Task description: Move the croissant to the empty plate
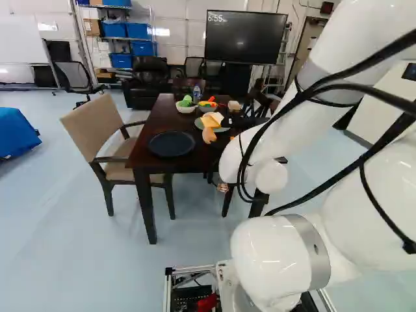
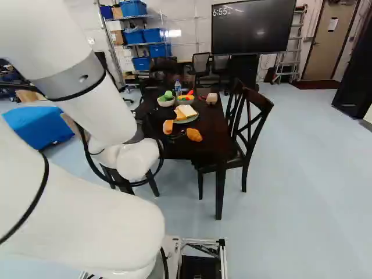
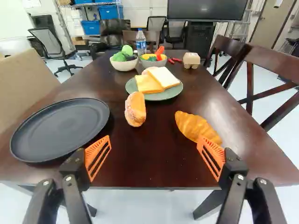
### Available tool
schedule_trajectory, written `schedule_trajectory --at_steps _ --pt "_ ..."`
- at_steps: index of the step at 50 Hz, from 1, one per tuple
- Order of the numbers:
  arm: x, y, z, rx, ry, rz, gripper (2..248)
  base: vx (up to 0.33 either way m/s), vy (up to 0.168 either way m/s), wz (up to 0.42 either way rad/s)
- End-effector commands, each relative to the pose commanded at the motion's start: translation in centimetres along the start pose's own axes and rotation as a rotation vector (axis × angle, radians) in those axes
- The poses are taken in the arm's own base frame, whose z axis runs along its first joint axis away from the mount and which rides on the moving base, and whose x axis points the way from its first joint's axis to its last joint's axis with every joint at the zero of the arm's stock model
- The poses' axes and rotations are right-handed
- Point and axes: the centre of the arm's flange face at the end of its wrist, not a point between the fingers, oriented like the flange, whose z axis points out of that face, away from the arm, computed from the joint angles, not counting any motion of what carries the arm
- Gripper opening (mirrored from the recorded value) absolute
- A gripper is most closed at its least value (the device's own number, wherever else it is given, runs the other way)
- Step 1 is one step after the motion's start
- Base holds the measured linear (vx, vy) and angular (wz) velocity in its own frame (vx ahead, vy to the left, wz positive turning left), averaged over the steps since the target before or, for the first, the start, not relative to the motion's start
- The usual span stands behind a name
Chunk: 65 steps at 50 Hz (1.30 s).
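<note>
My end effector [image 3: 154, 138] stands wide open. The croissant [image 3: 197, 127] sits well off my midline, so advancing without realigning could shove it along the bench [image 3: 149, 163].

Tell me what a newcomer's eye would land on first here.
Probably the bulky, glossy white robot arm, filling much of the right of the left base view. Next, perhaps, the open black gripper with orange pads, facing the dark brown wooden table in the wrist view. On that table, the golden, crescent-shaped croissant and the empty, round, dark grey plate would stand out, ahead of opposite fingers.
</note>
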Motion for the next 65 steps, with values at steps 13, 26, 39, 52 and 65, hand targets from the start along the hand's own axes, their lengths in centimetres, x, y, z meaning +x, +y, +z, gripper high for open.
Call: schedule_trajectory --at_steps 13,26,39,52,65 --pt "1.5 0.6 1.4 -0.020 -0.018 0.007 247 0.000 0.000 0.000" --pt "3.1 1.4 3.2 -0.040 -0.049 0.015 247 0.000 0.000 0.000" --pt "4.7 2.1 5.0 -0.058 -0.084 0.023 247 0.000 0.000 0.000" --pt "6.2 2.7 6.7 -0.069 -0.136 0.029 247 0.000 0.000 0.000" --pt "7.5 3.3 8.2 -0.079 -0.194 0.036 247 0.000 0.000 0.000"
